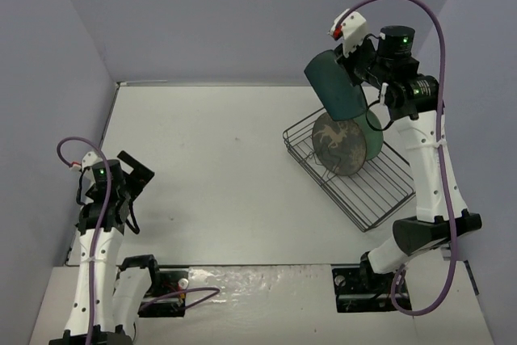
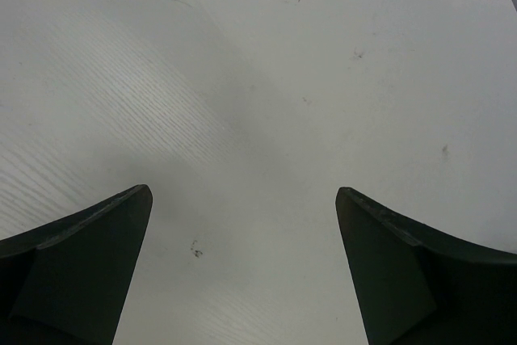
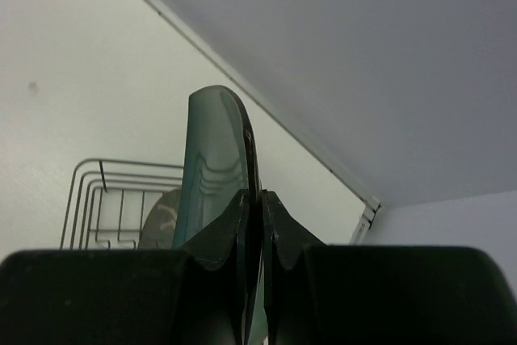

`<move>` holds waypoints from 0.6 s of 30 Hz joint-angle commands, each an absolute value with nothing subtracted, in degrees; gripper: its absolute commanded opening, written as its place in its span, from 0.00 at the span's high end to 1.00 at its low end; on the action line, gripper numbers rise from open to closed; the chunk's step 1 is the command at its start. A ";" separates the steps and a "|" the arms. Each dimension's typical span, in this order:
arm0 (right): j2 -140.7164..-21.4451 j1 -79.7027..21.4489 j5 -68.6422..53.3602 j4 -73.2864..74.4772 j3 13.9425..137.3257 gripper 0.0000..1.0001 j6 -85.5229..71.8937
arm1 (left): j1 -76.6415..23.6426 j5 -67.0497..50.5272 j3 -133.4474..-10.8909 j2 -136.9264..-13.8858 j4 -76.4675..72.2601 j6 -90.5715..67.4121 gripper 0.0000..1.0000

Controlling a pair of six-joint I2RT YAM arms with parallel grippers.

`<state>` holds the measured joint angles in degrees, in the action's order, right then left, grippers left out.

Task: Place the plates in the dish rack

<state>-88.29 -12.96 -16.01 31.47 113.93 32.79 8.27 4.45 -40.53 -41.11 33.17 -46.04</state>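
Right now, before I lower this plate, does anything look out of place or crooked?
Nothing spilled or broken. The only oddity: the rack sits diagonally to the table edges. The deer plate and green plate stand in it, one behind the other. The teal plate hangs tilted above them, pinched in the right hand.

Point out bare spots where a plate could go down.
Widest patch: the table between the left gripper and the dish rack. The rack's near-right half is open wire. Crowded: its far-left end, where the deer plate and green plate stand and the right gripper holds the teal plate above.
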 commanded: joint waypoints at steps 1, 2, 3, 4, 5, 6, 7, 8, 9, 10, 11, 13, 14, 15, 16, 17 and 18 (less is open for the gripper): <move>-86.14 -12.74 -13.44 38.13 119.24 1.00 41.70 | 8.53 5.89 -42.34 -43.48 28.65 -44.85 0.03; -85.69 -12.81 -12.82 37.93 118.51 1.00 41.46 | 8.53 6.14 -42.64 -44.03 28.90 -44.61 0.03; -85.23 -12.87 -12.16 37.65 117.72 1.00 41.17 | 8.53 6.40 -42.94 -44.60 29.17 -44.38 0.03; -84.81 -12.94 -11.48 37.31 116.84 1.00 40.73 | 8.53 6.59 -43.15 -45.24 29.37 -44.18 0.03; -84.47 -12.99 -10.75 36.86 115.72 1.00 39.95 | 8.53 6.59 -43.15 -46.08 29.43 -44.07 0.03; -84.21 -13.04 -10.96 37.49 115.07 1.00 40.28 | 8.53 6.73 -43.12 -46.55 29.44 -43.97 0.03; -83.97 -13.09 -11.52 38.51 114.60 1.00 41.02 | 8.53 6.91 -43.07 -46.88 29.44 -43.87 0.03; -83.94 -13.29 -11.53 38.96 113.93 1.00 41.29 | 8.53 7.17 -43.07 -47.26 29.38 -43.63 0.03; -83.94 -13.53 -11.46 39.31 113.23 1.00 41.49 | 8.53 7.44 -43.07 -47.65 29.30 -43.36 0.03; -84.24 -13.77 -11.04 39.52 112.92 1.00 41.45 | 8.53 7.82 -43.22 -48.02 29.24 -42.86 0.03; -84.73 -14.02 -10.39 39.62 112.86 1.00 41.25 | 8.53 8.28 -43.47 -48.37 29.19 -42.21 0.03; -85.42 -14.37 -11.11 41.10 112.81 1.00 41.22 | 8.48 9.23 -44.72 -49.61 29.17 -41.65 0.03; -85.61 -14.43 -12.12 41.69 112.70 1.00 41.20 | 8.44 9.93 -45.72 -50.52 29.27 -41.11 0.03; -85.78 -14.67 -13.40 42.25 111.83 1.00 40.88 | 8.52 10.10 -46.13 -51.64 29.35 -40.71 0.03; -85.78 -15.19 -13.45 42.28 111.80 1.00 40.87 | 8.53 10.19 -46.14 -51.68 29.36 -40.69 0.03; -86.09 -15.97 -12.99 42.28 110.50 1.00 40.72 | 8.45 10.50 -47.44 -52.75 29.36 -40.62 0.03; -86.13 -16.08 -12.92 42.28 109.78 1.00 40.69 | 8.51 10.55 -47.63 -53.43 29.28 -40.61 0.03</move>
<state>-88.01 -14.57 -12.49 46.93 110.79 39.51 8.27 8.13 -42.55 -51.35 32.32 -42.54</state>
